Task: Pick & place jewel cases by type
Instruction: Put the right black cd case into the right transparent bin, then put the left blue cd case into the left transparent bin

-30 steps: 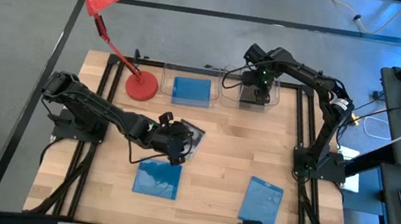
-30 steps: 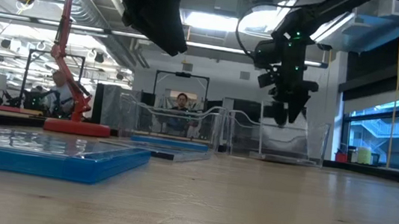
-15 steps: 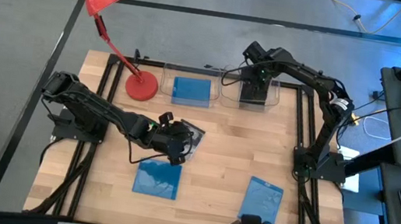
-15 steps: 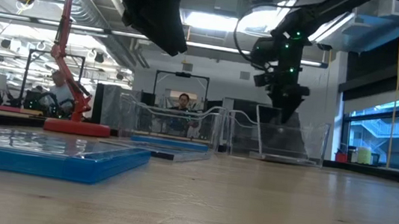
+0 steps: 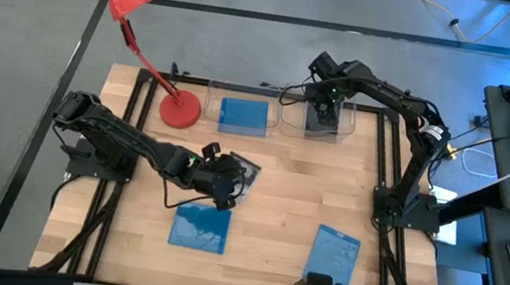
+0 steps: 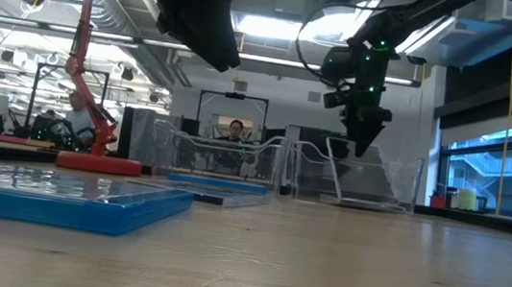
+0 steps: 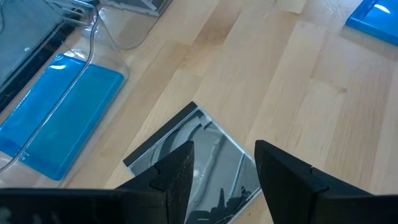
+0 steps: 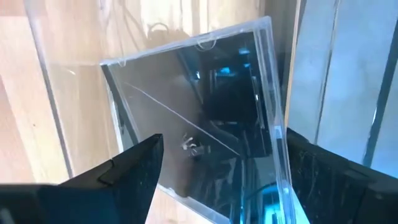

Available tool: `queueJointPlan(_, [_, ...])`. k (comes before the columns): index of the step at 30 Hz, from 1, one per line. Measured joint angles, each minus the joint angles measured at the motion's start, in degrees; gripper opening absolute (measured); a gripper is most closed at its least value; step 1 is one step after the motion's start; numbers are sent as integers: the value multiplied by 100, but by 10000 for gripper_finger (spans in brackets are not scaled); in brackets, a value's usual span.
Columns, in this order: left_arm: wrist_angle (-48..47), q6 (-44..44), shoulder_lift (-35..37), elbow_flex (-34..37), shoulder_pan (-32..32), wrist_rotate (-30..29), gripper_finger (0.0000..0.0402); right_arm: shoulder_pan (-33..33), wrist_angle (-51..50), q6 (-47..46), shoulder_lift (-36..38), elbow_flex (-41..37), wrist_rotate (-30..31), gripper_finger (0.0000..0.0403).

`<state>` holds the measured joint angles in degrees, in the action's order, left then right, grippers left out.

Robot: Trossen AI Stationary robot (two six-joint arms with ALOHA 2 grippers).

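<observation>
**Robot arms sort jewel cases on wooden tabletop**

On the tabletop (image 5: 278,191), two blue jewel cases (image 5: 200,227) lay near the front edge, a third in the left tray (image 5: 243,114). The right gripper (image 5: 319,100), jaws released, hung above a clear jewel case (image 8: 205,118) tilted in the right tray (image 5: 326,123). The left gripper (image 5: 229,187) hovered, jaws parted, over another clear case (image 7: 196,163).

No text, label, brand, number or sign is showing legibly in any of the views. The jewel cases (image 5: 200,227) are lying with plain faces, and whatever is standing in the room behind the counter (image 5: 289,187) is too small and blurred to read.
</observation>
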<state>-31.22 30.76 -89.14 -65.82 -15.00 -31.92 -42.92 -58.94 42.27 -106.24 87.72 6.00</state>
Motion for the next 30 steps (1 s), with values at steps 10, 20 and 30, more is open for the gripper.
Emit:
queueJointPlan(10, [2, 0, 0, 0, 0, 0, 166, -26, 133, -606, 0, 0, 863, 321])
queueJointPlan(20, [17, 16, 0, 2, 0, 1, 166, -26, 127, -769, 34, 0, 1136, 321])
queueJointPlan(30, [20, 867, 0, 2, 9, -9, 166, 575, -31, -2391, 892, 0, -238, 321])
